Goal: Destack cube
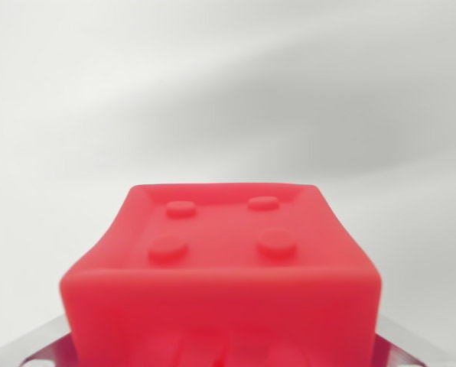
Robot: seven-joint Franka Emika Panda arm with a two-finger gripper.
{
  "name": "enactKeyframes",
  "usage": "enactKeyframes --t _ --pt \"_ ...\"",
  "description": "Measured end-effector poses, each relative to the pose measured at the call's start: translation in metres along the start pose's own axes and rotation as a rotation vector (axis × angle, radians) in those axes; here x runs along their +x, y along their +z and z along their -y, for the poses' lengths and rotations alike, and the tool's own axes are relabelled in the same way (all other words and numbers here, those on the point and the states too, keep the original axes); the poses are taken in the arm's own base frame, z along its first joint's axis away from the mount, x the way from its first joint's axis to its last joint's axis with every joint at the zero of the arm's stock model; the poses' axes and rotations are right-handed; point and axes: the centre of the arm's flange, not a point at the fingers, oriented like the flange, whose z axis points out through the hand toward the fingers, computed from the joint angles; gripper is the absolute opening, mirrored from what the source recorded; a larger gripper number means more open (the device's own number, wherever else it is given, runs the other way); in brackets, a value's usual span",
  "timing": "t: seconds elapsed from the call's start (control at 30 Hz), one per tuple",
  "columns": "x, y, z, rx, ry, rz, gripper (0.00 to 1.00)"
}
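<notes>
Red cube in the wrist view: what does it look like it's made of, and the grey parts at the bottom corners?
The red cube looks like moulded plastic or soft rubber: uniform colour, rounded edges, four raised studs, satin sheen. The grey parts look like brushed metal, though too little shows to be sure.

Setting reads as a lab or test rig, not a home or shop, though evidence is thin. Wrist view is almost all a plain white-grey backdrop [228,84], smooth, featureless, softly lit with blurred shadow bands, like a bare test surface or light-tent wall. Can't tell whether it's a counter top or a wall. Only object beyond the hand is a red cube [228,260], a glossy moulded block with four round studs, the kind of simple prop used in manipulation trials. Bits of machined grey metal [37,348] show at the bottom corners, beside the cube.
</notes>
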Motion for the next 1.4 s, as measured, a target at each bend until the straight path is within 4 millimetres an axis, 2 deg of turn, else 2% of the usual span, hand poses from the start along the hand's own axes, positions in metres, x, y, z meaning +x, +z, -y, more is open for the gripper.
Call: enactKeyframes --t 0.17,0.7,1.4 --pt "0.001 0.022 -0.001 -0.008 0.001 0.000 0.00" --pt "0.001 0.065 -0.001 -0.006 0.002 0.000 0.00" --pt "0.001 0.107 -0.001 -0.005 0.002 -0.001 0.00"
